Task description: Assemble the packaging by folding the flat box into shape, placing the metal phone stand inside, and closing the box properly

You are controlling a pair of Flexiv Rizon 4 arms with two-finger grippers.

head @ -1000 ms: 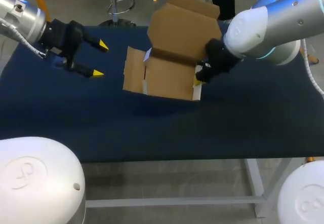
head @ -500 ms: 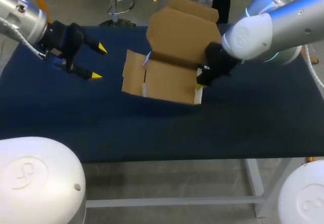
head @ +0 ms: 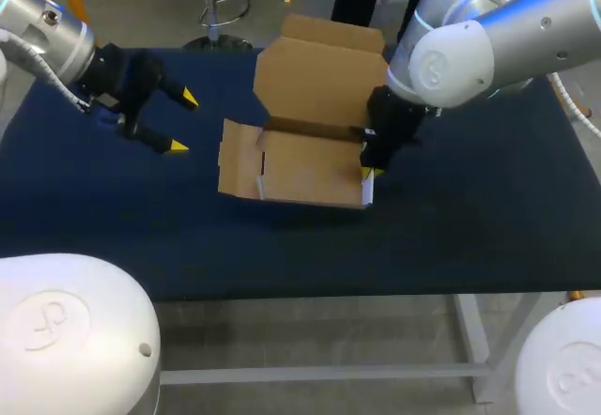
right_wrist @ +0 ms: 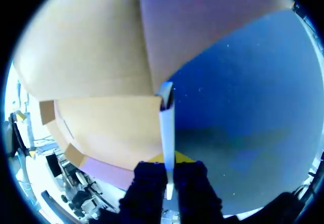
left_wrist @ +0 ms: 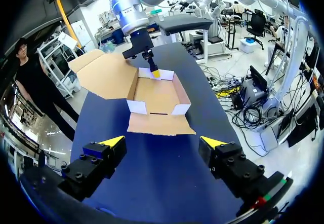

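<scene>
1. Your left fingers [head: 177, 146] hung spread wide apart, holding nothing, over the blue worktop [head: 451, 218], well apart from the cardboard box [head: 305, 166].
2. The box lay near the worktop's middle as a shallow open tray. Its lid [head: 319, 82] stood up at the far side, and a flap [head: 239, 157] spread out toward your left arm.
3. Your right fingers [head: 366, 171] were clamped on the tray's side wall at the end away from your left arm.
4. In the right wrist view, that wall [right_wrist: 166, 117] ran edge-on between the two dark fingers [right_wrist: 149, 181], which pressed it from both sides.
5. In the left wrist view, the box [left_wrist: 157, 95] lay ahead of the yellow tips [left_wrist: 112, 142], untouched by them.
</scene>
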